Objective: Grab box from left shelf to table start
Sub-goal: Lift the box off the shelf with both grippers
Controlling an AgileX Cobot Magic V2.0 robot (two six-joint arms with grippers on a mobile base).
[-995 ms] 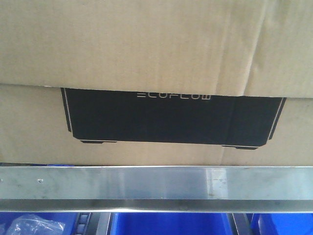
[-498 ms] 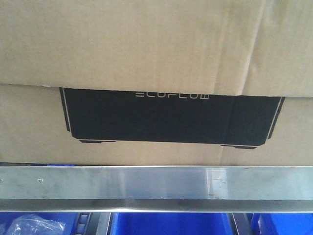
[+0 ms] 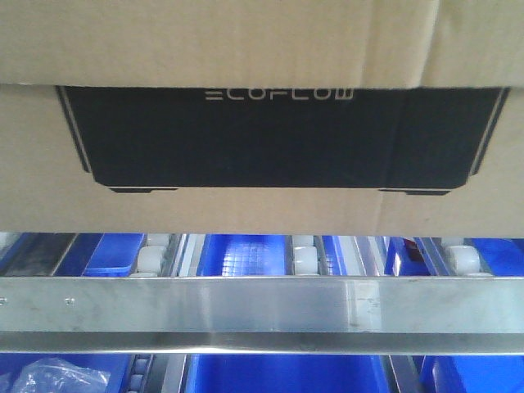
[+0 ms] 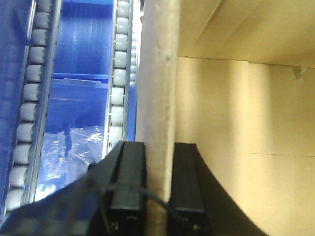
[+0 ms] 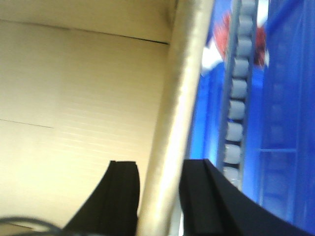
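Note:
The brown cardboard box [image 3: 246, 41] with the black ECOFLOW panel fills the top of the front view and hangs above the left shelf's silver front rail [image 3: 262, 307], with a gap under its bottom edge. In the left wrist view my left gripper [image 4: 158, 146] is shut on the box's upright cardboard wall [image 4: 157, 73], one finger on each side. In the right wrist view my right gripper [image 5: 158, 164] is shut on the opposite wall [image 5: 179, 98] the same way. The box's inner face shows in both wrist views [image 4: 246, 108] [image 5: 74, 98]. The table is out of view.
White roller tracks [image 3: 304, 258] run back behind the rail, with blue bins [image 3: 246, 252] below them. More blue bins [image 3: 278, 377] and a clear plastic bag [image 3: 49, 381] sit under the rail. Roller tracks also run beside the box in the wrist views [image 4: 117, 88] [image 5: 236, 108].
The box has risen off the shelf. Its bottom edge no longer meets the rail, and rollers and blue bins now show in the gap. The black panel looks larger and higher.

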